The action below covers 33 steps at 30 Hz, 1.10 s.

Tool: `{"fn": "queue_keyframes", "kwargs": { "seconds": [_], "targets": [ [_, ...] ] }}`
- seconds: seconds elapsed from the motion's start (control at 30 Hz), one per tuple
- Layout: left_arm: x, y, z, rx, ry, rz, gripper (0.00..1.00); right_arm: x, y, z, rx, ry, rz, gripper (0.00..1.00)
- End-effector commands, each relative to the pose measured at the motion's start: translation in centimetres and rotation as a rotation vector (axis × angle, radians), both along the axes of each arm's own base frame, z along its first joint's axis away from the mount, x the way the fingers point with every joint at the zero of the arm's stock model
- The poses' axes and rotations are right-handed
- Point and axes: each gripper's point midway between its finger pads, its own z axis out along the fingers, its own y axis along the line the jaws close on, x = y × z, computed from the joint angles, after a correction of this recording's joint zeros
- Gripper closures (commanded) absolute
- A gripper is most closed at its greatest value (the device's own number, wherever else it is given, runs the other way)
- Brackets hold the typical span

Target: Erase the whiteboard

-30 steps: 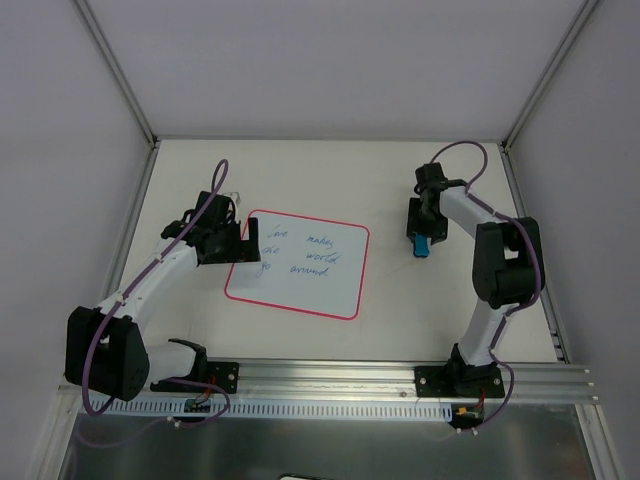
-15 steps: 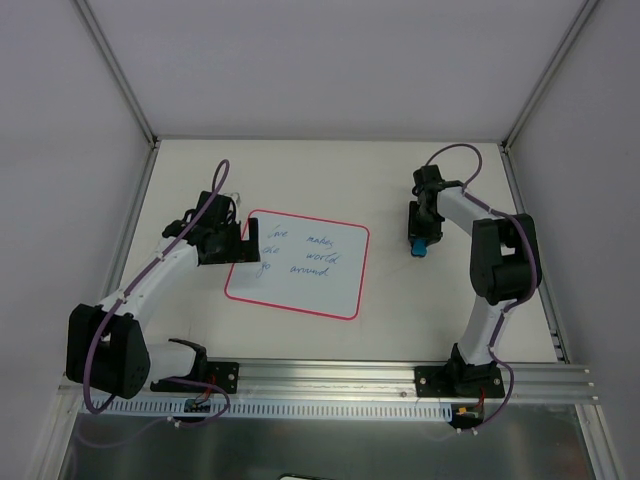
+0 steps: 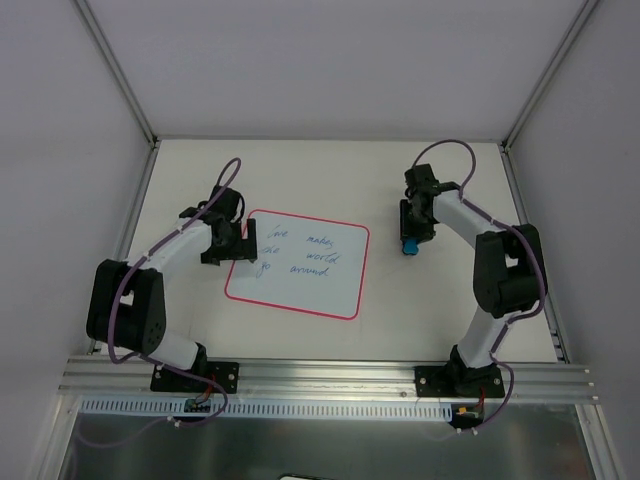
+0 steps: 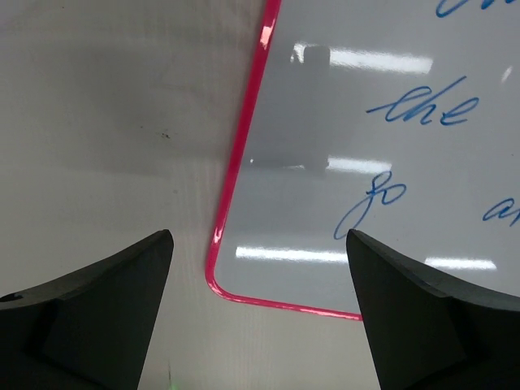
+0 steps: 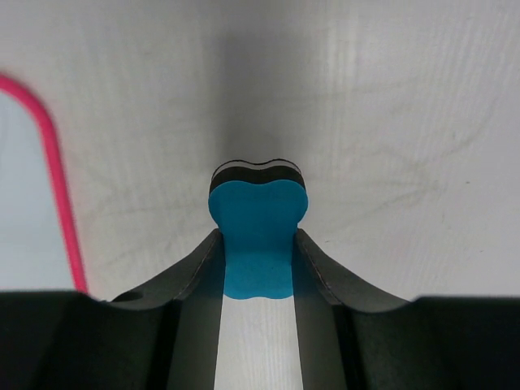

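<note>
The whiteboard [image 3: 300, 268], white with a pink rim and blue handwriting, lies flat at the middle of the table. My left gripper [image 3: 226, 246] hovers open over its left edge. In the left wrist view the board's rounded corner [image 4: 223, 284] sits between the wide-apart fingers [image 4: 97, 309], with the left gripper [image 4: 258, 237] holding nothing. To the right of the board, my right gripper [image 3: 410, 236] is shut on a small blue eraser [image 3: 409, 246]. In the right wrist view the eraser [image 5: 258, 203] is pinched between the right gripper [image 5: 258, 236] fingers, and the whiteboard rim [image 5: 55, 166] shows at the left.
The pale table [image 3: 330, 180] is boxed in by grey walls on three sides. An aluminium rail [image 3: 330, 378] with both arm bases runs along the near edge.
The right gripper has closed on the blue eraser and carried it slightly left, toward the board. The left arm has folded its elbow back while its gripper stays at the board's left edge.
</note>
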Motion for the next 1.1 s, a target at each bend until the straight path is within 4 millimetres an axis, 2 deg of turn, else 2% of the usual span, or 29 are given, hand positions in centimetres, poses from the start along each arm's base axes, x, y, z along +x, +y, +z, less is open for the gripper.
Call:
{"fn": "queue_keyframes", "kwargs": {
  "seconds": [0.0,0.07,0.1,0.3,0.53,0.6,0.77,0.93,1.03,1.07],
  "targets": [
    [1.5,1.2,0.0,0.051,0.0,0.058,0.11,-0.5,2.8,3.4,0.049,-0.086,0.064,0.82],
    [1.7,1.4,-0.7,0.057,0.021,0.066,0.15,-0.9,3.8,4.3,0.076,-0.11,0.085,0.82],
    [1.8,1.4,-0.8,0.059,0.027,0.066,0.2,-1.4,4.5,4.3,0.084,-0.107,0.102,0.82],
    [1.6,1.9,-2.6,0.089,0.085,0.07,0.31,-3.5,7.0,5.6,0.11,-0.137,0.184,0.82],
    [1.1,2.2,-4.6,0.106,0.153,0.068,0.55,-4.8,8.7,6.2,0.154,-0.163,0.24,0.81],
    [0.9,1.7,-4.8,0.08,0.168,0.06,0.69,-5.0,8.8,6.4,0.156,-0.167,0.243,0.81],
    [-0.3,-0.2,-5.3,-0.031,0.21,0.076,0.87,-5.3,8.8,6.8,0.164,-0.188,0.249,0.8],
    [-2.0,-3.0,-5.1,-0.148,0.255,0.078,0.91,-5.3,8.6,7.0,0.157,-0.2,0.247,0.8],
    [-3.0,-5.3,-4.8,-0.168,0.261,0.063,0.92,-5.4,8.6,6.7,0.147,-0.199,0.248,0.8],
    [-3.4,-6.6,-4.5,-0.176,0.261,0.034,0.92,-5.3,8.6,6.7,0.145,-0.201,0.249,0.8]
  ]
}}
